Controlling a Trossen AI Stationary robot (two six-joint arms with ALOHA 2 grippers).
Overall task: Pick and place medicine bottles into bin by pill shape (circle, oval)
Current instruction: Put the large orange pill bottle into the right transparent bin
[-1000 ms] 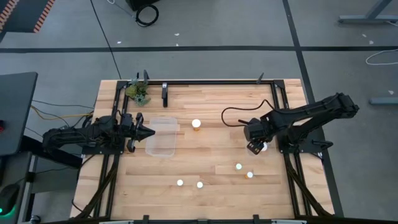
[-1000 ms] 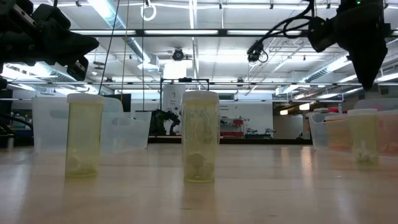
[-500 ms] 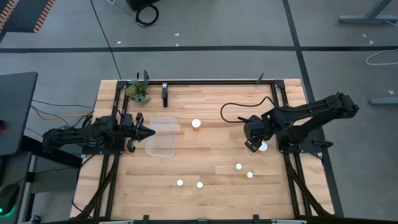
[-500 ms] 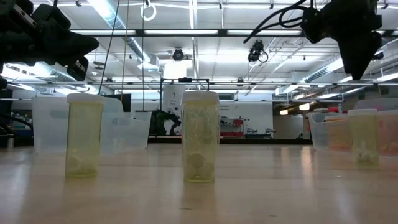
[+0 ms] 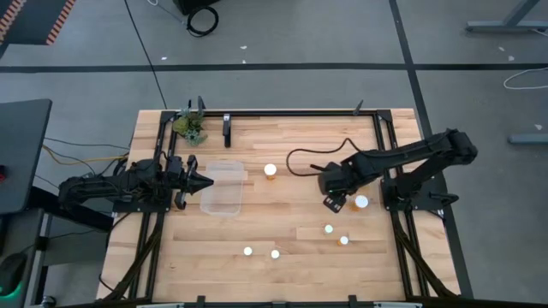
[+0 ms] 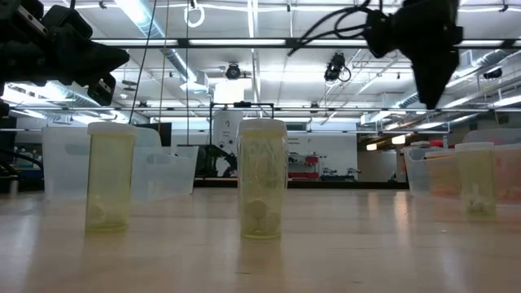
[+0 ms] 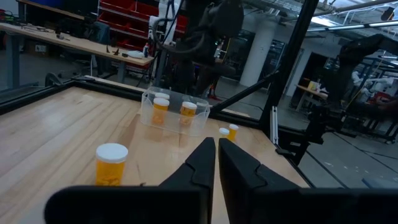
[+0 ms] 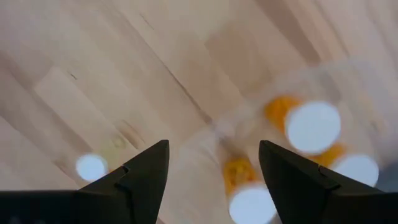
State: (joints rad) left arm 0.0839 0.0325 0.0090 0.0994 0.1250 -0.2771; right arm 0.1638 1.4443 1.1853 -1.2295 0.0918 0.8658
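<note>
Several white-capped medicine bottles stand upright on the wooden table: one (image 5: 271, 170) at mid-table, two (image 5: 328, 228) (image 5: 344, 240) right of the middle, and two (image 5: 248, 251) (image 5: 275, 253) near the front edge. My right gripper (image 5: 332, 201) (image 8: 214, 180) hangs open above the table, pointing down, with nothing between its fingers. It is just left of a clear bin (image 7: 174, 115) that holds amber bottles (image 8: 313, 126). My left gripper (image 5: 201, 181) (image 7: 214, 162) is shut and level at the table's left, beside another clear bin (image 5: 224, 188).
A black frame rail (image 5: 300, 112) runs along the far edge and down both sides of the table. A small green plant (image 5: 190, 127) sits at the far left corner. Bare wood lies between the two bins.
My right gripper has moved toward the table's left edge, away from the bin with the amber bottles. It stays open and points down. The bottles have kept their places.
</note>
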